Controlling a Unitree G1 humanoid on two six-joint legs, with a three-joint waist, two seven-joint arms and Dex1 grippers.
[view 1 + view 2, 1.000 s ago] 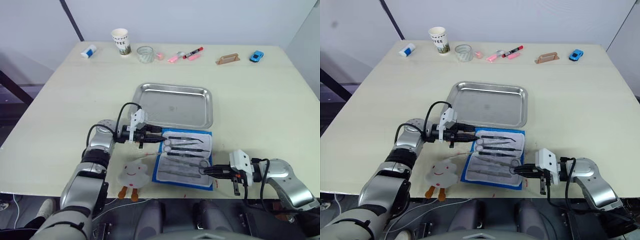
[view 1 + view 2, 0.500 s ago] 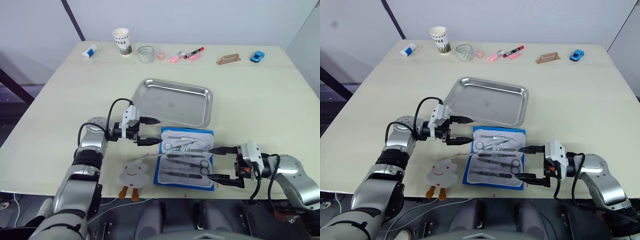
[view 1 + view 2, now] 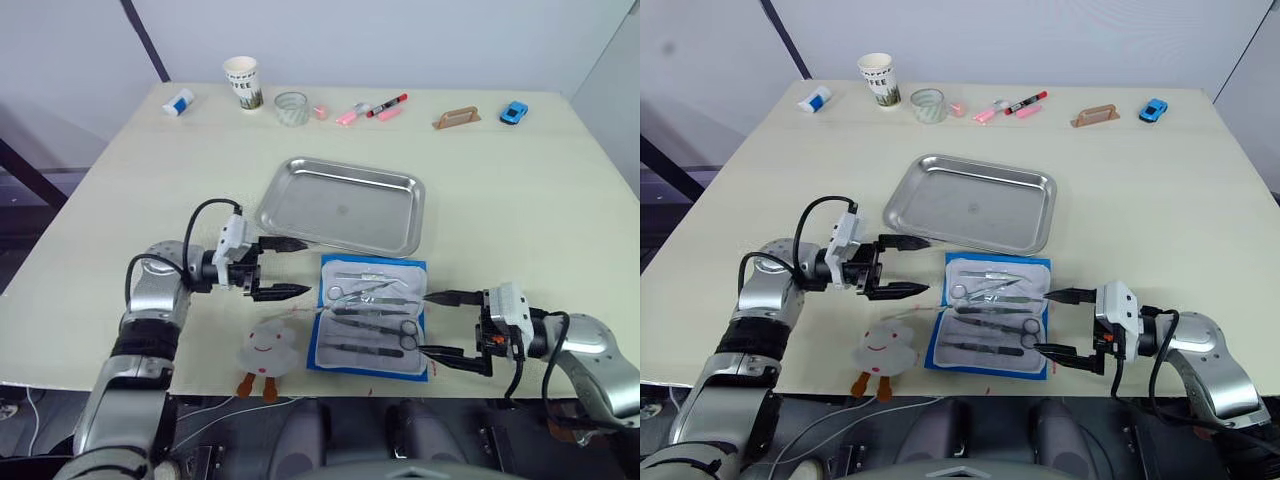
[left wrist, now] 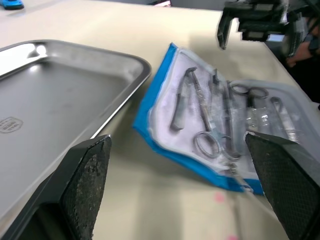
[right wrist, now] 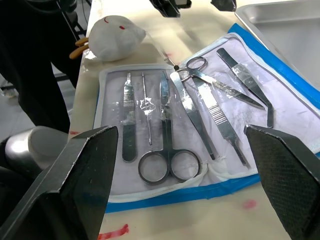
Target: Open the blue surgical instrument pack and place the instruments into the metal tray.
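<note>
With the blue surgical instrument pack (image 3: 368, 314) lying open lower centre, instruments (image 5: 186, 105) exposed on its lining, left gripper (image 3: 278, 268) and right gripper (image 3: 446, 325) flank it, both wide open and empty, likely staged for picking. Metal tray (image 3: 300, 220) sits empty just above.

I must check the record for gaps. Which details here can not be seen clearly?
- Paper cup: print only partly readable in the eye views.
- Metal tray: far part cut off by the left wrist view's edge.
- Instruments: clear film glare blurs how they are held in the blue surgical instrument pack.
</note>
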